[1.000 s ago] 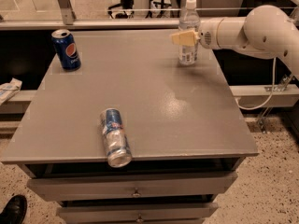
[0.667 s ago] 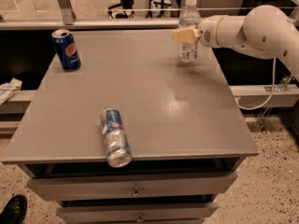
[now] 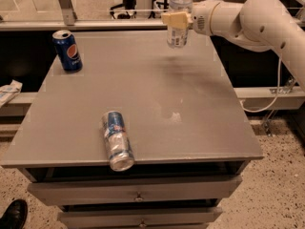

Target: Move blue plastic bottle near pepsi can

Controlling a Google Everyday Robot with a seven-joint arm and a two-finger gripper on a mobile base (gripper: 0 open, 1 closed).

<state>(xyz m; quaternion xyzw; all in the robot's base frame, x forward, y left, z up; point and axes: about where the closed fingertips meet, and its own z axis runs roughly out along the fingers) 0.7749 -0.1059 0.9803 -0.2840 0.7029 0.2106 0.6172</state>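
Note:
The blue plastic bottle [image 3: 177,35] is clear with a pale label. It hangs upright just above the back right part of the grey table [image 3: 190,104]. My gripper [image 3: 175,19] reaches in from the right and is shut on the bottle's middle. Its cream fingers [image 3: 170,18] cross the label. The pepsi can [image 3: 67,50] stands upright at the table's back left corner, well to the left of the bottle.
A slim blue-and-silver can [image 3: 116,140] lies on its side near the table's front edge, left of centre. Drawers sit under the table top. A shoe [image 3: 13,214] shows on the floor at bottom left. A rail runs behind the table.
The gripper has lifted the bottle off the table and carried it a little to the left. The cans have not moved.

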